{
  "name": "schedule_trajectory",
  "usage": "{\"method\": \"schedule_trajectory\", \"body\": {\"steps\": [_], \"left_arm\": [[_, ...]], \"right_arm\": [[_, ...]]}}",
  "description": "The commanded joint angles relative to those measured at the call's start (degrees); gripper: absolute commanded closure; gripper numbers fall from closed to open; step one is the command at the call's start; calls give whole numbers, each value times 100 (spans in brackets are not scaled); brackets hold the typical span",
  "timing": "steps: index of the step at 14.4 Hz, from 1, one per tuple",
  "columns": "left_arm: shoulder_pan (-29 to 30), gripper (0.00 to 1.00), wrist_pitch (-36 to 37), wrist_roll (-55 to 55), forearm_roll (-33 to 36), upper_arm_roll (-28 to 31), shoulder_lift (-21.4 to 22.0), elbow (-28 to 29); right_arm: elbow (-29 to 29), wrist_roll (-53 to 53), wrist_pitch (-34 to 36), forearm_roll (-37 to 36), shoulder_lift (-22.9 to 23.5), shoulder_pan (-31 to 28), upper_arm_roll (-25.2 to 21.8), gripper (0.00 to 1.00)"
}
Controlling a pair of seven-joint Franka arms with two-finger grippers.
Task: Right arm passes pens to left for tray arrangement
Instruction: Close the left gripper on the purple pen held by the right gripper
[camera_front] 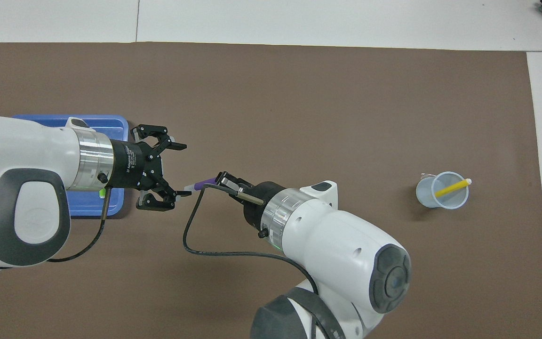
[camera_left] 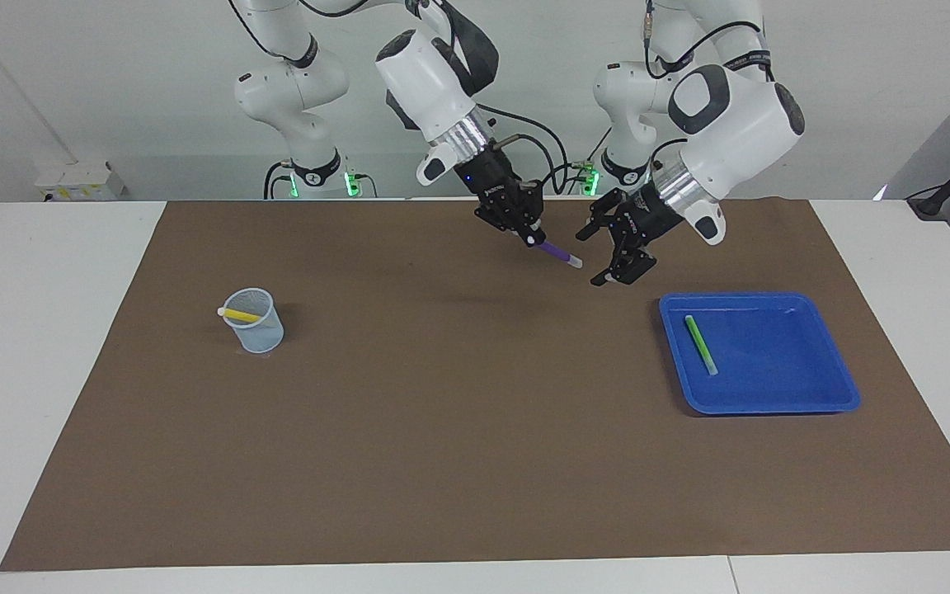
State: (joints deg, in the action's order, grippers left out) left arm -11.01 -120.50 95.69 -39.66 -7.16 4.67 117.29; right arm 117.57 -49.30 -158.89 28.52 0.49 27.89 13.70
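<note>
Now mid-handover. My right gripper (camera_left: pixel 532 238), over the brown mat (camera_left: pixel 442 429), is clamped on the purple pen (camera_left: pixel 556 253), pale tip pointing toward my left gripper (camera_left: pixel 617 257), whose jaws stand wide just beside that tip, not yet around it. Green pen (camera_left: pixel 700 344) lies in the blue tray (camera_left: pixel 772 404) at the left arm's end of the tabletop; yellow pen (camera_left: pixel 241 315) sits in the mesh cup (camera_left: pixel 256 330) at the right arm's end. Next, I judge: bring the left jaws around the free end, close, then release the right.
</note>
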Motion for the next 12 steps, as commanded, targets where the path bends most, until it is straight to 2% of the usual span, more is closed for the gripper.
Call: {"method": "schedule_trajectory", "body": {"steps": [1,4,6,9,12], "left_arm": [[-366,1,-544,327,-121,74,280,435],[-437,1,-598,398,-191,74,281,444],[-481,9,-580,398,-191,74,281,444],[-490,22,-580,407,-191,74,281,444],[-534,43,-572,407,-191,74,281,435]], "right_arm": [[3,87,-107,162,13,15,10,100],[3,113,-89,162,13,6,10,100],[3,157,-80,162,13,6,10,100],[3,157,-80,162,13,6,10,100],[3,192,-80,162,13,6,1,100]]}}
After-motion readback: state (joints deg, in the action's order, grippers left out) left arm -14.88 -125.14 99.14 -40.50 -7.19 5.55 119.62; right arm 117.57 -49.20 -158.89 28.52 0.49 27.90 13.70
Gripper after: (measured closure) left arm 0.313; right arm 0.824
